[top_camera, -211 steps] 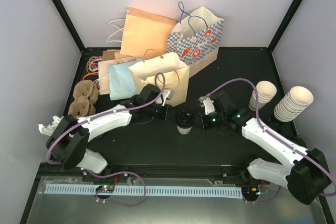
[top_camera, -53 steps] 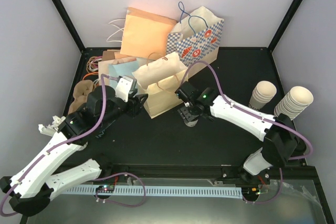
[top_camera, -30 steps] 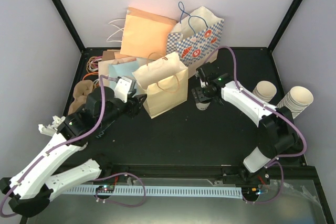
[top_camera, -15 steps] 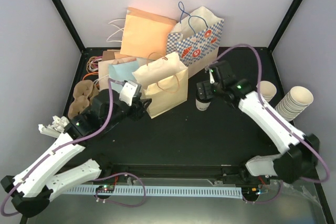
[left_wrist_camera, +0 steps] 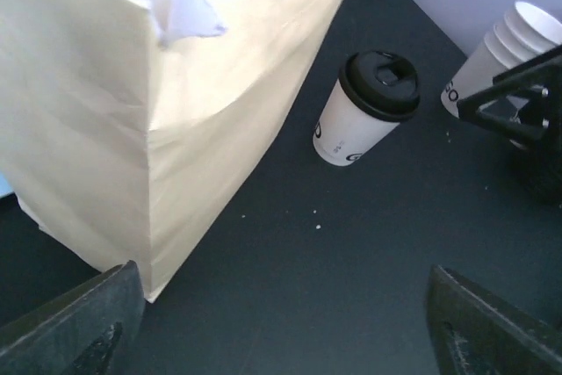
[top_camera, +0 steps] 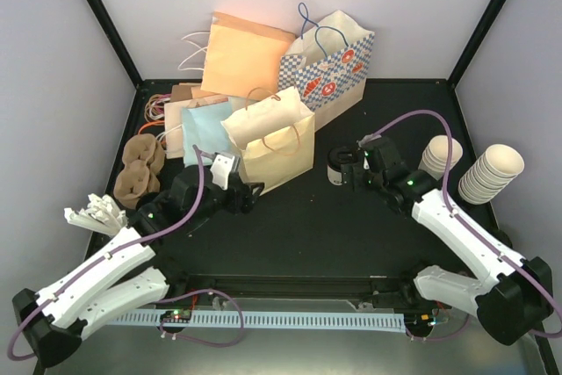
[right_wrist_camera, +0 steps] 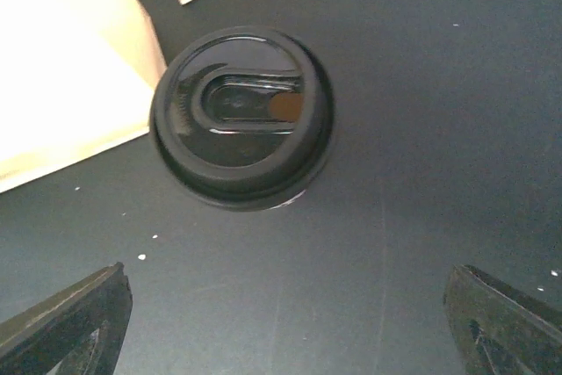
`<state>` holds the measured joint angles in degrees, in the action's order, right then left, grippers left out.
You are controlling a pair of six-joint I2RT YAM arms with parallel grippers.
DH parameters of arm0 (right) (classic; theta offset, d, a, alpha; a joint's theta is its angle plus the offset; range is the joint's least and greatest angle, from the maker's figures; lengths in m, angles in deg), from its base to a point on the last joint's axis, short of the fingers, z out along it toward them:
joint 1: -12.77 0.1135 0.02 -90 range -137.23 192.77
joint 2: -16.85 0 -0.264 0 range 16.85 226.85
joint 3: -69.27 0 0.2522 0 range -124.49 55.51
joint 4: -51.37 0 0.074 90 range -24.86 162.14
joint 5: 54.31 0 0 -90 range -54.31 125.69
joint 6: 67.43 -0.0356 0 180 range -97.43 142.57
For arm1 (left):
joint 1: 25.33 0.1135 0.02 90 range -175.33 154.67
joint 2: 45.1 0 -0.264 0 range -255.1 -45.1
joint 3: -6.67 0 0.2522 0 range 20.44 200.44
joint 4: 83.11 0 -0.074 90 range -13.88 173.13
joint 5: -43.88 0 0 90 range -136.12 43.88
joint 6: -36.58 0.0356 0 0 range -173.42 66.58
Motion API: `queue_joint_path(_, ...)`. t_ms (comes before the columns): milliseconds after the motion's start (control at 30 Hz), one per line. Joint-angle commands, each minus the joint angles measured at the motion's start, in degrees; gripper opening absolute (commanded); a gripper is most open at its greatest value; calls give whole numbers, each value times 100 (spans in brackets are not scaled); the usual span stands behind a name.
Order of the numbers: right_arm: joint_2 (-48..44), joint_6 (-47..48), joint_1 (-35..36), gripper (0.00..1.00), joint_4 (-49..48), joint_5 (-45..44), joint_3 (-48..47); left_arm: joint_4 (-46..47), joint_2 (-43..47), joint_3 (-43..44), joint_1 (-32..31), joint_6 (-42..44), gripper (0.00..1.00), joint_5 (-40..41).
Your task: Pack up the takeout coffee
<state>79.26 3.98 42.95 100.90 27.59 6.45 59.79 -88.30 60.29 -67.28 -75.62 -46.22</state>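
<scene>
The right gripper (right_wrist_camera: 281,331) is spread wide with nothing between its fingers. In its own wrist view the two fingers sit in the bottom corners of the frame and the coffee cup (right_wrist_camera: 241,116) lies ahead of them, above centre, untouched. In the overhead view this gripper (top_camera: 353,170) is just to the right of the cup (top_camera: 336,165). The cup stands upright on the dark surface (top_camera: 290,226), right of frame centre and just beside the cream paper bag (top_camera: 272,142), with a thin gap between them.

The left gripper (left_wrist_camera: 281,340) is also wide and empty. It is held high by the bag's near corner, well apart from the cup (left_wrist_camera: 364,111).

The cup looks like thin paper: light and smooth-walled, and likely to buckle under a hard pinch. Whether it holds liquid cannot be told, so it is best treated as full and kept upright. The black lid (left_wrist_camera: 379,85) looks only pressed on, so gripping or lifting by it could pop it off. The better hold is probably across the paper wall high up, just under the lid, where the rim stiffens the cup and the widening shape helps stop it sliding down through the fingers. A moderate squeeze should do.

The bag is soft and may fold or shift when the cup is lowered in.
</scene>
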Motion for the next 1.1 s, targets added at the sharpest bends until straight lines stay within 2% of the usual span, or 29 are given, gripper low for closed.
queue_joint_path(0, 104, -701, -22, 100, 245, -816, -231, -220, -116, 411, 60, -353, 97, 456)
queue_joint_path(167, 436, -665, -26, 100, 509, -1101, -496, -683, -277, 721, 109, -369, 99, 937)
queue_joint_path(567, 605, -501, -99, 99, 908, -1522, -1123, -709, -111, 746, 223, -65, 99, 1005)
queue_joint_path(700, 538, -356, -100, 99, 864, -1383, -1259, -1438, -202, 1091, 397, -91, 99, 1588)
queue_joint_path(767, 534, -322, -99, 99, 806, -1312, -1250, -1878, -204, 1284, 442, 10, 92, 1956)
queue_joint_path(833, 546, -319, -98, 99, 784, -1269, -1250, -2305, -112, 1364, 448, 67, 79, 2274)
queue_joint_path(967, 551, -284, -100, 99, 708, -1202, -1210, -2907, 208, 1208, 633, -319, 45, 2586)
queue_joint_path(1000, 553, -274, -100, 99, 669, -1174, -1204, -2922, 289, 1109, 782, -422, 42, 2498)
queue_joint_path(1067, 573, -240, -99, 99, 600, -1102, -1201, -2910, 346, 959, 1161, -609, 41, 2233)
